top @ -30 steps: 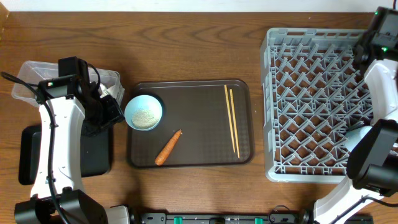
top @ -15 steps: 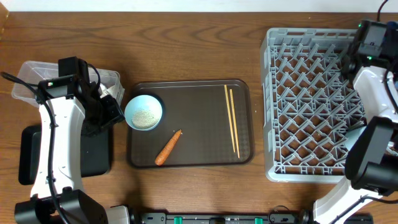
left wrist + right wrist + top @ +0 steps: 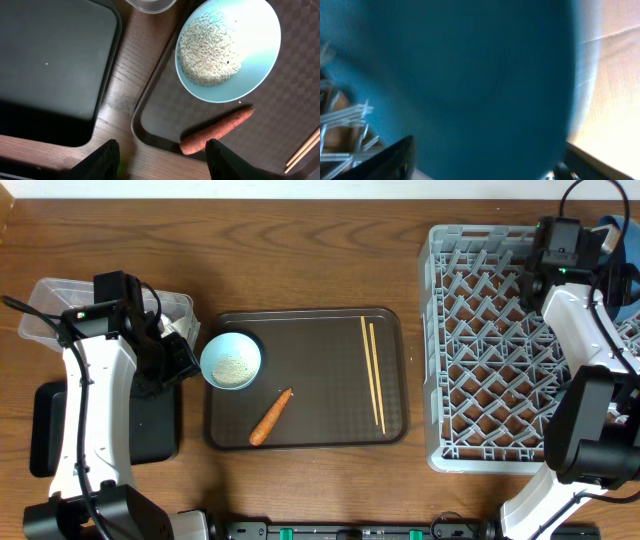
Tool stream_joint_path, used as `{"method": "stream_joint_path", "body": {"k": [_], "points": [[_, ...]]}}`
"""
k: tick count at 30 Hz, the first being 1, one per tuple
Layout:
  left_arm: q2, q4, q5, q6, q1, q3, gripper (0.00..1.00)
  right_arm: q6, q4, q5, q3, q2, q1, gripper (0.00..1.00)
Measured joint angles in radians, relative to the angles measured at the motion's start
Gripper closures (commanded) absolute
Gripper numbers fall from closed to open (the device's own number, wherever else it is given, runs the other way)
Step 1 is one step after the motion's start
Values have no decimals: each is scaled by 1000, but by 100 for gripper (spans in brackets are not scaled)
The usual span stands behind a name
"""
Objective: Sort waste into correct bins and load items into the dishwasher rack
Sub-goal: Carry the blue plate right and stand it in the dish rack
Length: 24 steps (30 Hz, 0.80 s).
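Observation:
A light blue bowl [image 3: 232, 360] of white rice [image 3: 210, 47] sits at the left end of the brown serving tray [image 3: 320, 330]. An orange carrot [image 3: 270, 417] lies near the bowl and a pair of chopsticks [image 3: 372, 370] lies on the tray's right side. My left gripper [image 3: 162, 165] hangs open over the tray's left rim, beside the carrot [image 3: 217, 131], with nothing between its fingers. Over the far right corner of the grey dishwasher rack [image 3: 432, 350], my right gripper [image 3: 485, 150] has its jaws wide open. A dark blue plate [image 3: 470, 75] fills its view.
A clear tub [image 3: 40, 300] stands at the far left, with a black tray [image 3: 45, 430] in front of it. The left arm reaches across both. The plate's edge [image 3: 610, 227] shows at the rack's far right corner.
My right gripper has opened from shut, and its arm has swung left along the rack's far edge. The left arm has not moved.

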Motion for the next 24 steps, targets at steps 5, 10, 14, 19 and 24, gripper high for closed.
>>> {"method": "stream_joint_path", "body": {"k": [5,10,14,19,24], "points": [[0,0,0,0,0,0,42,93,-130,-63,-1,0,0,8],[0,0,0,0,0,0,42,147,-146,-92,-1,0,0,5],[0,0,0,0,0,0,42,164,-147,-121,-1,-19,0,1],[0,0,0,0,0,0,42,174,-167,-231,-1,-141,0,1],[0,2,0,0,0,0,41,181,-269,-543,0,-332,2,4]]}}
